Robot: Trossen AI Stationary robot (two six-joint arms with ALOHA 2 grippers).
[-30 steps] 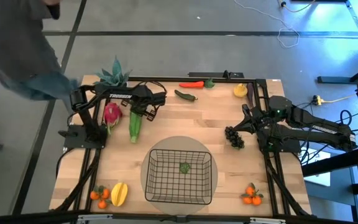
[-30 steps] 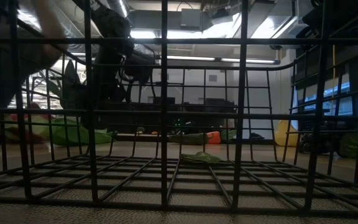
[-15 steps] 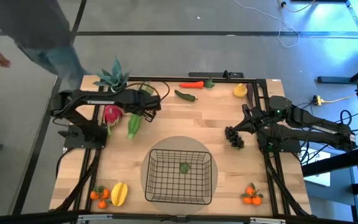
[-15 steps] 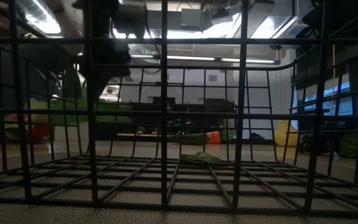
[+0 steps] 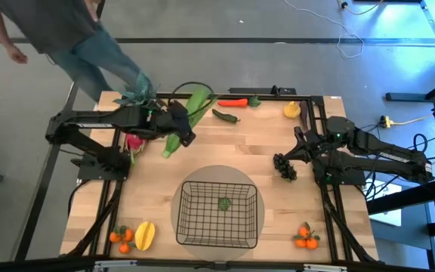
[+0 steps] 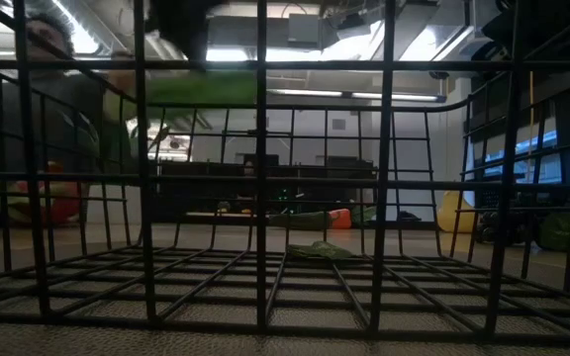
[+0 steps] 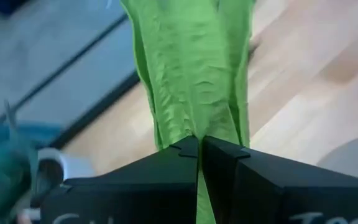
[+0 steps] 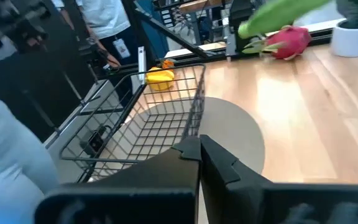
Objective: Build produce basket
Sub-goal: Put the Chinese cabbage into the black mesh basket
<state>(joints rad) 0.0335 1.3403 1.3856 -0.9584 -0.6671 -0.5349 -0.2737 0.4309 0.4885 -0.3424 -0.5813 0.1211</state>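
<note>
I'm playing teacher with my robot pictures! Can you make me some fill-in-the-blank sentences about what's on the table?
1. The left gripper is holding a long leafy stalk whose color is ____.
2. The only thing inside the basket is one small ____ item.
3. The dark grapes lie right beside the ____ gripper.
4. The yellow star fruit lies next to some small ____ near the table's corner.

Missing words: green; green; right; oranges
</note>
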